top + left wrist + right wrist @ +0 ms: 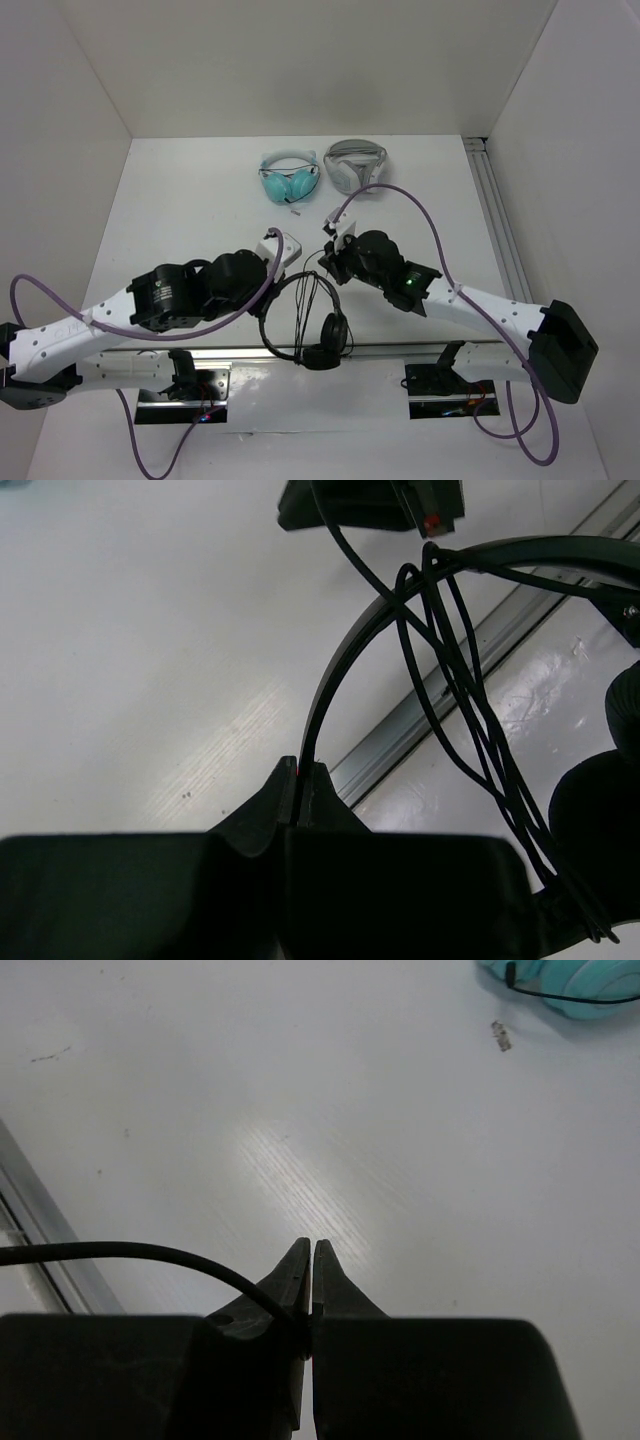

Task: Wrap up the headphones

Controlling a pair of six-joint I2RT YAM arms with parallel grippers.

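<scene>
The desk (190,200) is a white, faintly glossy surface boxed in by plain white walls (300,60), with a metal rail (495,220) along its right edge; teal headphones (288,180) and white-and-grey headphones (355,165) lie side by side near the back. The black headphones (330,330) hang between the two arms over the desk's near edge, with the left pincer (300,775) pressed together on the thin headband. The right pincer (311,1250) pinches the cable (120,1251), and several loops of it cross the headband.
</scene>
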